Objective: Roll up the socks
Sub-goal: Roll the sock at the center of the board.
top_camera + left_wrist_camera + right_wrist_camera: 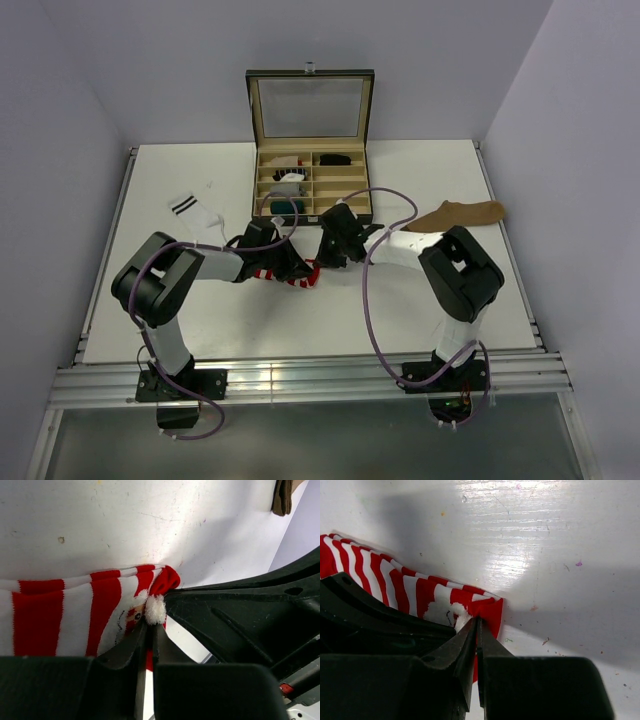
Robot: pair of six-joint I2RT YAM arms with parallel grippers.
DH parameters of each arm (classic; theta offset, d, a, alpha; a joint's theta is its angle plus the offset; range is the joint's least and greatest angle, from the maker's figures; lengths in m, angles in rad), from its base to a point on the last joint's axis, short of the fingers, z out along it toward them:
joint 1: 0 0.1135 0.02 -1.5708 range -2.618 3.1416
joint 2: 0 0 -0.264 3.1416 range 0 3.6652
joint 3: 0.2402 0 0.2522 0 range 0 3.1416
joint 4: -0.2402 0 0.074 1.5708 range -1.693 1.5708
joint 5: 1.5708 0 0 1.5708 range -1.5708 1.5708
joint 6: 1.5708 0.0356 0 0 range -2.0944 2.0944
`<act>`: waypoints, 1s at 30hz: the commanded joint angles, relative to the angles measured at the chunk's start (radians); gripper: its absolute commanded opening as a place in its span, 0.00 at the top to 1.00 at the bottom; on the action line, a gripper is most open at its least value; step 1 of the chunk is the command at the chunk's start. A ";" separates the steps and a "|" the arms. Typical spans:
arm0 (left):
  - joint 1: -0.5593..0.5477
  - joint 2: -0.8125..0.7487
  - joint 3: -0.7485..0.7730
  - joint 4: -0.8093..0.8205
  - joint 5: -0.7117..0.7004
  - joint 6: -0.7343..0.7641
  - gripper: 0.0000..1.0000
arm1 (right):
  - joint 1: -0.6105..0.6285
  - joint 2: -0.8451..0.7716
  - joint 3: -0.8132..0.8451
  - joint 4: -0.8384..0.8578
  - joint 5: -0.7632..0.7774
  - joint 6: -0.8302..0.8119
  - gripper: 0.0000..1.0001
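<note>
One open box (310, 73) stands at the back of the surface (420, 300), and three socks lie in front of it. The white sock (195, 212) with dark cuff bands lies to the box's left, and the tan sock (460, 213) (282, 497) to its right. The striped sock (268, 273) (75, 615) (395, 582), red and white with a Santa face, lies just in front of the box, between the two arms.

The left gripper (295, 268) (148, 627) has its jaws closed to a thin slit, pinching the striped sock at the white pom-pom. The right gripper (322, 258) (477, 622) meets the same end from the other side, its jaws nearly together on the red tip.

From above, both grippers cover most of the striped sock. The box's compartments hold a few small rolled bundles, too small to count surely.
</note>
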 commanded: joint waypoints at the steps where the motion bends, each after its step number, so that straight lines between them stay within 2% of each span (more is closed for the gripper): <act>1: -0.004 -0.009 0.005 -0.043 -0.020 0.042 0.87 | 0.010 0.035 0.042 -0.048 0.028 -0.018 0.90; 8: -0.007 -0.078 0.023 -0.130 -0.098 0.073 0.62 | 0.014 0.053 0.059 -0.071 0.030 -0.026 0.90; 14: -0.041 -0.157 0.065 -0.231 -0.198 0.126 0.53 | 0.026 0.061 0.079 -0.086 0.039 -0.032 0.90; 20: -0.094 -0.182 0.091 -0.287 -0.285 0.162 0.48 | 0.029 0.061 0.082 -0.089 0.040 -0.034 0.90; 30: -0.159 -0.193 0.134 -0.368 -0.405 0.219 0.49 | 0.026 0.059 0.081 -0.082 0.034 -0.034 0.90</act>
